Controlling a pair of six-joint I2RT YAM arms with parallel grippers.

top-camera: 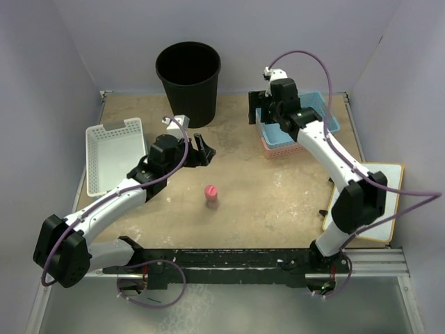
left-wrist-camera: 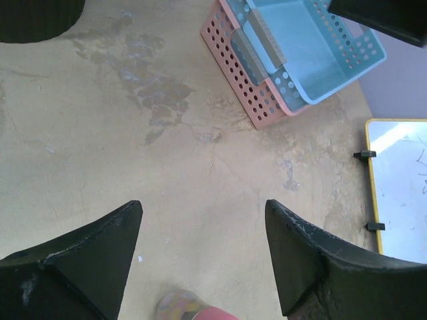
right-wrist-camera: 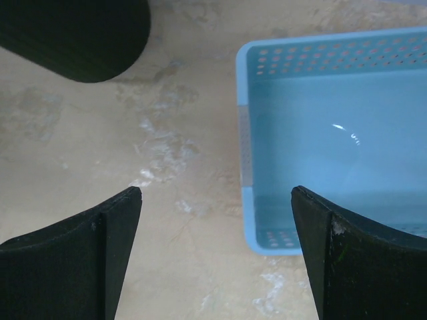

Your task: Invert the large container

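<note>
The large container (top-camera: 188,80) is a tall black round bin standing upright at the back of the table, its mouth facing up. Its base shows in the top left corner of the left wrist view (left-wrist-camera: 33,17) and of the right wrist view (right-wrist-camera: 73,33). My left gripper (top-camera: 206,149) is open in front of the bin, a short way off, with nothing between its fingers (left-wrist-camera: 203,227). My right gripper (top-camera: 259,115) is open to the right of the bin, over the blue basket's left edge, and holds nothing (right-wrist-camera: 217,213).
A blue basket (top-camera: 306,111) sits nested in a pink basket (top-camera: 278,147) at the back right. A white basket (top-camera: 115,153) lies at the left. A small pink object (top-camera: 211,196) stands mid-table. A whiteboard (top-camera: 365,202) lies at the right edge.
</note>
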